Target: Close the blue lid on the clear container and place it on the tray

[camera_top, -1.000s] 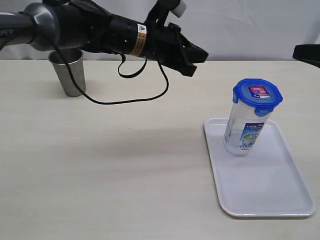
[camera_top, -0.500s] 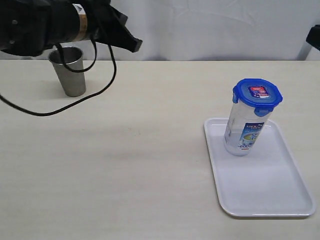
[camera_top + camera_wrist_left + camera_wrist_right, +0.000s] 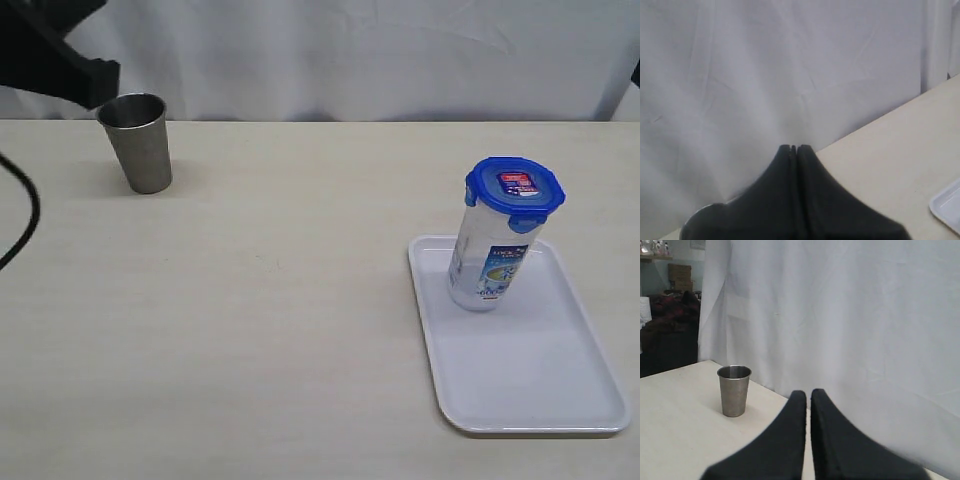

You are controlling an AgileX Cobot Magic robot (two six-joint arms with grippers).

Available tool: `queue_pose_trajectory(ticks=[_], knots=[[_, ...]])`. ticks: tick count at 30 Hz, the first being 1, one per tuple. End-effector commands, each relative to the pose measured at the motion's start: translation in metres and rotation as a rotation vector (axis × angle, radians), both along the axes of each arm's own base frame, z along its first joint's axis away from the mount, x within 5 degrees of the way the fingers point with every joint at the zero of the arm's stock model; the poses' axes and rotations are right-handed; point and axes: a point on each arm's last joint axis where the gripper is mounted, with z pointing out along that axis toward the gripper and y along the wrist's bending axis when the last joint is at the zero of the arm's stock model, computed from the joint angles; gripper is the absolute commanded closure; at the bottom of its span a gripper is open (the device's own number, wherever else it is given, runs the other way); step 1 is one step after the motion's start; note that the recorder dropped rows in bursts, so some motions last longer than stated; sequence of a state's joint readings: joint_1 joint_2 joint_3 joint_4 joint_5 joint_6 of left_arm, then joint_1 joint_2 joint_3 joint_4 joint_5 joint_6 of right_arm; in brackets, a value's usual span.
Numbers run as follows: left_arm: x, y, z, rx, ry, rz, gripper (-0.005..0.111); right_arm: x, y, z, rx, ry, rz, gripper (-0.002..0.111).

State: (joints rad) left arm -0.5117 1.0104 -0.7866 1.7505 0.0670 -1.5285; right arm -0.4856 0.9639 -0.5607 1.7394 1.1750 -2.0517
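Left end effector [image 3: 794,148]: jaws pressed together, nothing in them, and the steel cup [image 3: 140,140] sits well below it on the worktop [image 3: 280,300]. Right end effector [image 3: 808,394]: jaws together too, empty, with that cup far ahead of it. Well apart from both, the container [image 3: 487,262] stands upright on the tray [image 3: 530,395], the lid [image 3: 514,190] seated on top and its near flap folded down.

Handling, I'd say: light, stiff plastic with smooth walls that could slip, and it's tall and narrow, so it tips easily. Take the body at mid-height, above the label, not by the lid.

Contents: the container looks empty through its clear wall, the tray holds nothing else, and the cup's inside is hidden.
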Motion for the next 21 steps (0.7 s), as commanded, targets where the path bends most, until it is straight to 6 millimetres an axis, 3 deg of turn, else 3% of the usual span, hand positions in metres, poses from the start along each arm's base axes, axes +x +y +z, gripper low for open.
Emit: queue_pose_trajectory(ticks=[1,4,8,21], knots=[[-0.033,0.016,0.003,-0.059,-0.044,-0.024,0.107,0.0,0.0,-0.001,0.037,0.025,-0.004,0.104],[-0.055,0.02,0.011,-0.125,-0.07,-0.095,0.107,0.0,0.0,-0.001,0.036,0.025,-0.004,0.104],[-0.065,0.025,0.017,-0.13,-0.114,-0.111,0.107,0.0,0.0,-0.001,0.036,0.025,-0.004,0.104],[-0.066,0.025,0.018,-0.132,-0.118,-0.109,0.107,0.0,0.0,-0.001,0.036,0.025,-0.004,0.104]])
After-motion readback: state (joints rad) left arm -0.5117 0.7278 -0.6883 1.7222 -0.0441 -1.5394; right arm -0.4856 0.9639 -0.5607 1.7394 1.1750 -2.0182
